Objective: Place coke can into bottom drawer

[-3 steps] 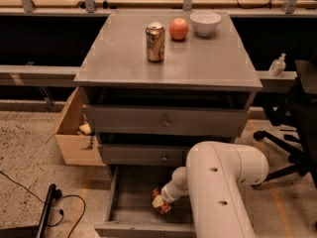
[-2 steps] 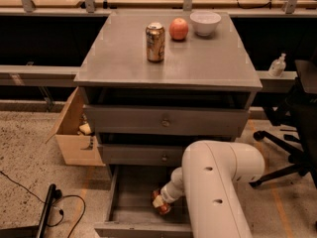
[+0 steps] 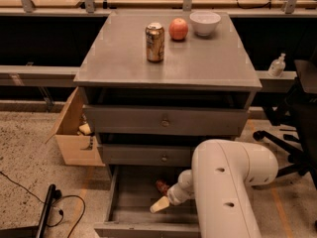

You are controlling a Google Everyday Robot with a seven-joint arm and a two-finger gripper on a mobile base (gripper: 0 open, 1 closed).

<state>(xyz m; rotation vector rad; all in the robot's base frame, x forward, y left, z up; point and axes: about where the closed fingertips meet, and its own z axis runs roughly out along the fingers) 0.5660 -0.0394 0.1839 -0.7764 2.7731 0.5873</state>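
A cardboard box (image 3: 74,150) stands open at the left with a pale item inside. On the bench (image 3: 119,58) stands a gold can (image 3: 154,42). Below it, the bottom drawer (image 3: 130,198) is pulled out. The end effector (image 3: 159,205) reaches into it, and whether it is open or closed cannot be told. The coke can (image 3: 162,186) lies in the drawer just beside it. Further right on the bench are an apple (image 3: 178,29) and a bowl (image 3: 205,22).

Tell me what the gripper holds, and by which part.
Apparently nothing: the gripper sits low in the grey metal bottom drawer, the small red coke can lying apart, just behind it.
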